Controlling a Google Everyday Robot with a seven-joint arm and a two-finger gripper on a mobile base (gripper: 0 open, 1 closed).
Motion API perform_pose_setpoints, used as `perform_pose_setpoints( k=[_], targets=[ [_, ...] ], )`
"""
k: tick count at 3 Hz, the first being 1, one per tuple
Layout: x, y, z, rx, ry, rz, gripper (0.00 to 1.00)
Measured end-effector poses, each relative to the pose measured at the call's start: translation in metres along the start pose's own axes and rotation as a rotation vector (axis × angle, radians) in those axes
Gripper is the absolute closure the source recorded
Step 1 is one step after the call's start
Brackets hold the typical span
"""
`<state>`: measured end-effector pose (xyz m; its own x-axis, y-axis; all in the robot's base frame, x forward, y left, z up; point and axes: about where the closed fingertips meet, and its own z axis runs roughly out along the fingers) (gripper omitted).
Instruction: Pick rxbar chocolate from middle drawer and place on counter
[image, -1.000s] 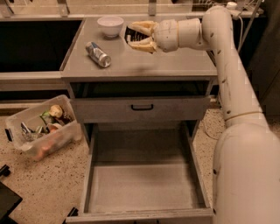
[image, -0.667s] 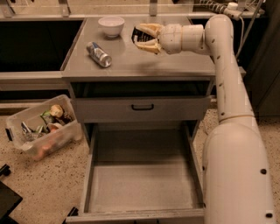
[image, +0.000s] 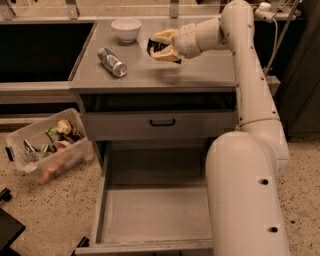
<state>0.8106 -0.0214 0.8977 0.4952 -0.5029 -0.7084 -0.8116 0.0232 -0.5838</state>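
Cream tool (image: 155, 47) tight around black rxbar chocolate (image: 160, 46), over gray counter (image: 205, 75).

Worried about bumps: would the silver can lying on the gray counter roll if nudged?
Likely rolls: silver can lies sideways on smooth gray counter. Shiny wall, perhaps slippery. The gripper holds a black-wrapped bar above the counter.

The cream gripper (image: 161, 45) above the gray counter (image: 200, 75) clasps the black rxbar chocolate (image: 152, 46); beside it, a silver can (image: 112, 62).
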Motion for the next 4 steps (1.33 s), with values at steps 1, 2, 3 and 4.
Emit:
perform_pose_setpoints(
  k=[1, 2, 3, 4],
  targets=[
    [0.006, 0.001, -0.001, -0.028, 0.066, 0.062, 1.00],
    [0.024, 0.004, -0.003, -0.004, 0.020, 0.166, 1.00],
    [0.038, 0.014, 0.002, -0.011, -0.017, 0.256, 1.00],
    [0.038, 0.014, 0.003, -0.012, -0.018, 0.261, 0.81]
  ],
)
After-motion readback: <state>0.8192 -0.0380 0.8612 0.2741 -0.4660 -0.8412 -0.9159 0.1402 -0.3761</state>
